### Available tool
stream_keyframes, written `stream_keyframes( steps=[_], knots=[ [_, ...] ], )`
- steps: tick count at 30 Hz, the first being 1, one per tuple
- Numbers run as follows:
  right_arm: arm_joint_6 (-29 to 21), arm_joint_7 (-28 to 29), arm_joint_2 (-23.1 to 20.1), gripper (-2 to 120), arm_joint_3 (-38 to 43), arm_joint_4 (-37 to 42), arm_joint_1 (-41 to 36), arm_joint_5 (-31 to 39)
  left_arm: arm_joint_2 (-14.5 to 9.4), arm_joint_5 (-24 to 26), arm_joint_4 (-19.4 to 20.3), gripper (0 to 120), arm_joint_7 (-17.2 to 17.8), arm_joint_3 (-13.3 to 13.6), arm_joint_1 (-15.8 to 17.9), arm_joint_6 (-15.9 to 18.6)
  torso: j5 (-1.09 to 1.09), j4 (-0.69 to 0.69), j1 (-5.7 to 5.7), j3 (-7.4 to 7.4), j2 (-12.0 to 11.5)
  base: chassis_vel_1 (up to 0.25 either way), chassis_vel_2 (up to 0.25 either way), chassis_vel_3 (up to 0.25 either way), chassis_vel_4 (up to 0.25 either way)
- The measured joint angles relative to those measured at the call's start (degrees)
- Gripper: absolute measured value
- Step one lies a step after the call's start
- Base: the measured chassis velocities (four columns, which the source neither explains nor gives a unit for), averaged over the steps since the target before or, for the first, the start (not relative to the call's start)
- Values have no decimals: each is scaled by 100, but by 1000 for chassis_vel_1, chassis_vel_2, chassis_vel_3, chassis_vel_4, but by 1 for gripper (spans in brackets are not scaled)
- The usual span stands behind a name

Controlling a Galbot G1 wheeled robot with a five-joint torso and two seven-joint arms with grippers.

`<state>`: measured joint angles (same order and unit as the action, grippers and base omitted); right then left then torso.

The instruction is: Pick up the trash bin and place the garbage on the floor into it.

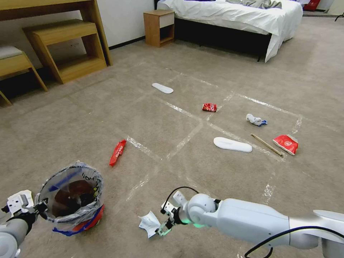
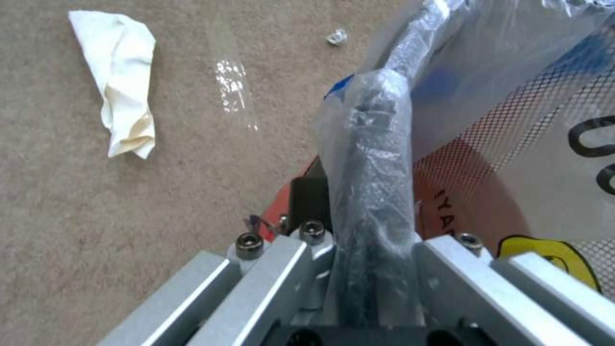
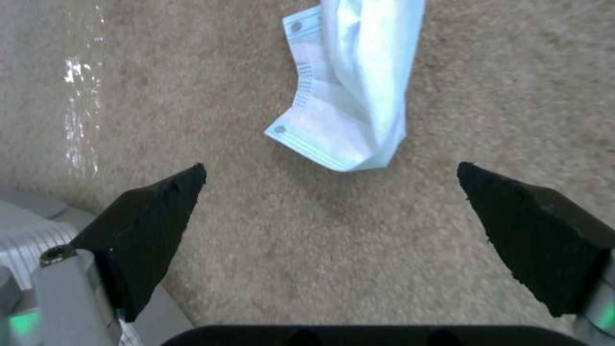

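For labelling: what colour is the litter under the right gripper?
Pale blue-white mask; right wrist view shows it best.

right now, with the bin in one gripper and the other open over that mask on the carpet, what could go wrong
1. The left gripper holds the trash bin by its bag-wrapped rim; the slick plastic could let the bin slip or tilt.
2. The open right gripper sits short of the face mask, which lies flat and limp on the carpet; closing here may pinch only pile.
3. The bag's loose edge could fold over the opening and block the drop.

bed (image 1: pixel 251 14) cropped, trash bin (image 1: pixel 71 200) contents unclear
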<state>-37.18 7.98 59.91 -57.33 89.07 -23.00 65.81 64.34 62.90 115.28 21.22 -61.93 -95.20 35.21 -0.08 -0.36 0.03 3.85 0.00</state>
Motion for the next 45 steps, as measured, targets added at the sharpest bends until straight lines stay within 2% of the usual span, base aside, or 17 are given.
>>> stream_keyframes(
  steps=[11, 35, 38, 40, 41, 43, 45],
  knots=[
    [436, -5, 432, 100, -130, -485, -39, -463, 63, -35, 17, 1, -91, -74, -123, -62, 0, 0, 0, 0, 0, 0, 0, 0, 0],
    [837, 26, 643, 98, -217, -898, -195, -715, 62, -63, 28, 1, -126, -57, -132, -96, 0, 0, 0, 0, 1, 0, 0, 0, 0],
    [886, 60, 673, 95, -245, -913, -217, -710, 72, -65, 29, 1, -129, -56, -134, -104, 0, 0, 0, 0, 1, 0, 0, 0, 0],
    [1006, 90, 708, 82, -286, -984, -239, -743, 91, -88, 29, 1, -160, -56, -151, -121, 0, 0, 0, 0, 1, 0, 0, 0, 0],
    [1006, 90, 708, 82, -286, -984, -239, -743, 91, -88, 29, 1, -160, -56, -151, -121, 0, 0, 0, 0, 1, 0, 0, 0, 0],
    [1182, 103, 753, 71, -306, -1097, -269, -818, 107, -136, 24, 1, -197, -50, -174, -149, 0, 0, 0, 0, 1, 0, 0, 0, 0],
    [1221, 103, 762, 67, -308, -1120, -277, -839, 107, -140, 22, 1, -199, -44, -175, -150, 0, 0, 0, 0, 1, 0, 0, 0, 0]
  ],
)
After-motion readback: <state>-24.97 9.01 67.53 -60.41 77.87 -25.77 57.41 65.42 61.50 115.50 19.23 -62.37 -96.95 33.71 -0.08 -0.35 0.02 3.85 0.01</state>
